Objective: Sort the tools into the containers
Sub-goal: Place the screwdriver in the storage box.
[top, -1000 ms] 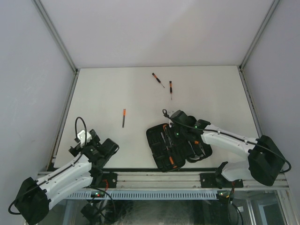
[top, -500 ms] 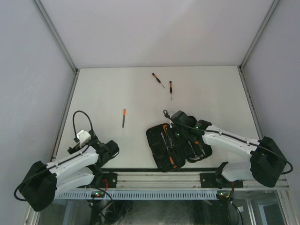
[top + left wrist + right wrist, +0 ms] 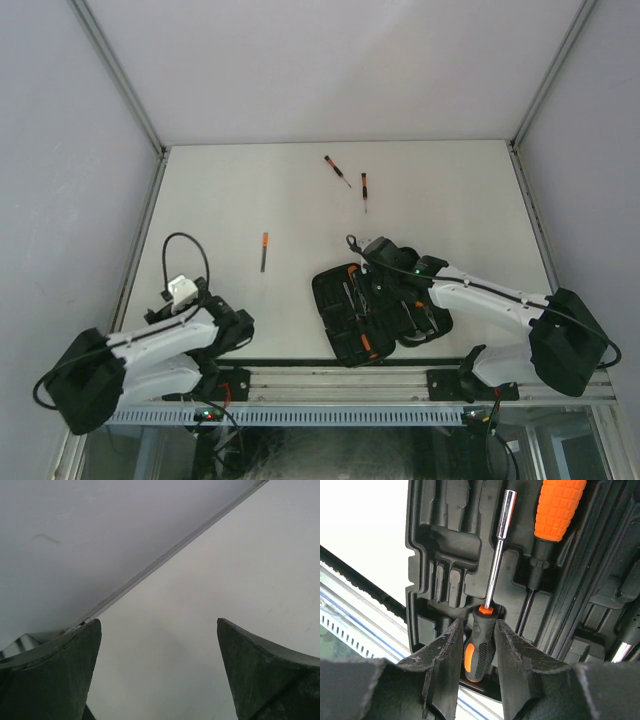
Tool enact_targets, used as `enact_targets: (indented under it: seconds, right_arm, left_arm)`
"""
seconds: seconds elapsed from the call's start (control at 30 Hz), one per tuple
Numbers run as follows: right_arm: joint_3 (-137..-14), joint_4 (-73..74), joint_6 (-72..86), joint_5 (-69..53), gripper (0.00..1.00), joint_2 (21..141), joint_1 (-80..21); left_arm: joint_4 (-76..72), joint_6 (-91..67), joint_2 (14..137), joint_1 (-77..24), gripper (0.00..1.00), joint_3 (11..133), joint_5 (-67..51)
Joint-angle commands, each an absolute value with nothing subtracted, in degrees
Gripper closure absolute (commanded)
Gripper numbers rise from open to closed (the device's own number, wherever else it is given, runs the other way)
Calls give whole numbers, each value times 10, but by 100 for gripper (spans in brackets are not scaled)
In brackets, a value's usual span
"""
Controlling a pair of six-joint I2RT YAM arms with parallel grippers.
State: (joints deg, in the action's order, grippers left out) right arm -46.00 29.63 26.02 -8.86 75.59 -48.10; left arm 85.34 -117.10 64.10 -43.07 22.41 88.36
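The black tool case [image 3: 335, 300] lies open near the table's front edge, with several tools in its moulded slots. My right gripper [image 3: 374, 288] is over it. In the right wrist view the right gripper [image 3: 477, 624] is part open over the black-and-orange handle of a screwdriver [image 3: 480, 650], whose shiny shaft lies along a slot of the case [image 3: 435, 555]. A larger orange-handled tool [image 3: 559, 502] rests in the slot beside it. Three loose screwdrivers lie on the table [image 3: 264, 251], [image 3: 337, 170], [image 3: 364, 190]. My left gripper [image 3: 238, 326], [image 3: 159, 622] is open and holds nothing, above bare table at the front left.
Grey walls enclose the white table [image 3: 230, 200] on three sides. An aluminium rail [image 3: 330, 380] runs along the front edge, close below the case. The left wrist view shows the seam between wall and table [image 3: 165, 555].
The left arm has moved a little, its gripper ending near the front left edge. The right gripper has stayed over the case.
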Motion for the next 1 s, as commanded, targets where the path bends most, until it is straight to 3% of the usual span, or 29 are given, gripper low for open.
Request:
enact_targets:
  seconds: [0.0,0.07,0.43,0.53,0.73,0.97]
  right_arm:
    - [-464,280,267,-84,68,749,-486]
    - [-464,279,269,-90,68,750,-487]
    - [-457,270,263,-99,68,755,-496]
    - [-456,257,254,-113,67,763,-492]
    - [-456,236,248,-138,67,772,-482]
    - [-452,237,242,-143,67,762,-481]
  left_arm:
    - [860,-1198,527,-483,0,213,1012]
    - [841,-1127,508,-499,0,222,1015]
    - [893,-1170,530,-521,0,242,1033]
    - [899,-1142,479,-537,0,277,1035]
    - [873,-1166,353,-541,0,211,1036]
    - [885,-1120,416,-576,0,262,1035]
